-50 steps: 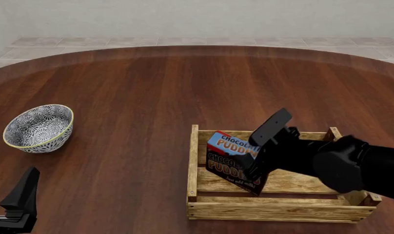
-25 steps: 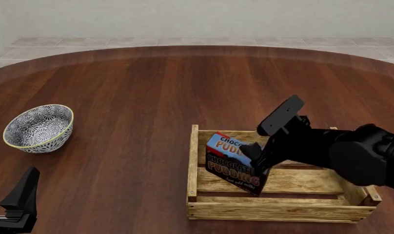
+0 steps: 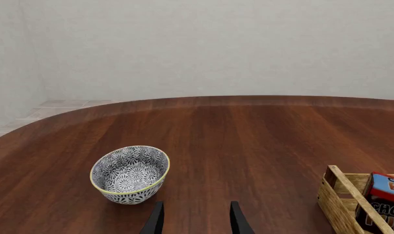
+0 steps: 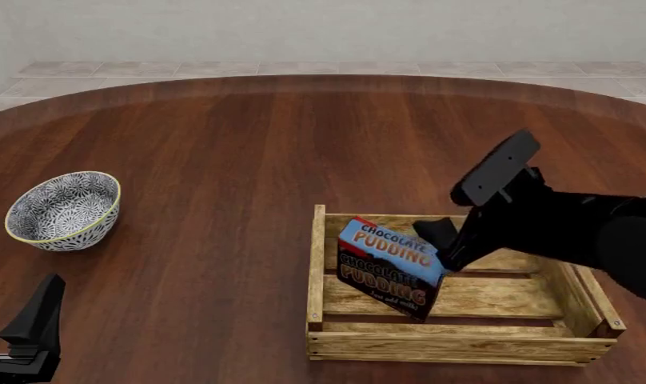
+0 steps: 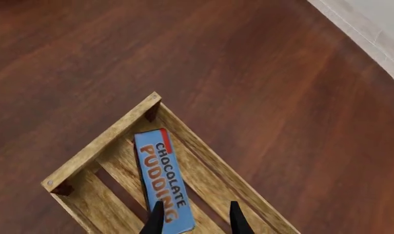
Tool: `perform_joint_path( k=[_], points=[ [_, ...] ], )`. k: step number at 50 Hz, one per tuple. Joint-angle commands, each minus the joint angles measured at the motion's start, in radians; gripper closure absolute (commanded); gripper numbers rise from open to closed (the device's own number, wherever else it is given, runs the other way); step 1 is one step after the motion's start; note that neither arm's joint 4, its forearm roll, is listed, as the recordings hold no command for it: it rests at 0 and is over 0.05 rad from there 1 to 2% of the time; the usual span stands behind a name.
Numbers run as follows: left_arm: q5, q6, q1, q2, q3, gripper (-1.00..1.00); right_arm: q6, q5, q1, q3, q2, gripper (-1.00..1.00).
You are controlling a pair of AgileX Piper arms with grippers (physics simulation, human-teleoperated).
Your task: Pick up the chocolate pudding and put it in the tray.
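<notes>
Pudding in tray, my right claw clear of it.

I see the chocolate pudding (image 4: 392, 267) on edge at the tray's (image 4: 460, 345) left end. Right gripper (image 4: 443, 244) hovers just right of it, fingers parted, empty. Left gripper (image 3: 195, 219) sits near-left by the bowl (image 4: 65, 210), parted, empty.

In the left wrist view the crate (image 3: 343, 204) and the pudding carton (image 3: 382, 202) run off the picture's edge. In the front view the right arm covers part of the crate's far rail, and the left tool (image 4: 29, 336) is cut by the bottom edge. The right wrist view shows only the tips of the right tool (image 5: 193, 218).
</notes>
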Motion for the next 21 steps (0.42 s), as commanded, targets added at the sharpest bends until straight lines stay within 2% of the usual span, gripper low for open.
perform_joint_path(
  k=[1,21],
  points=[
    [0.000,0.000,0.000,0.000,0.000,-1.00,-0.024,0.075,-0.017,-0.019,-0.083,-1.00],
    [0.000,0.000,0.000,0.000,0.000,-1.00,-0.055,0.218,-0.036,-0.055,-0.247,-1.00]
  ],
)
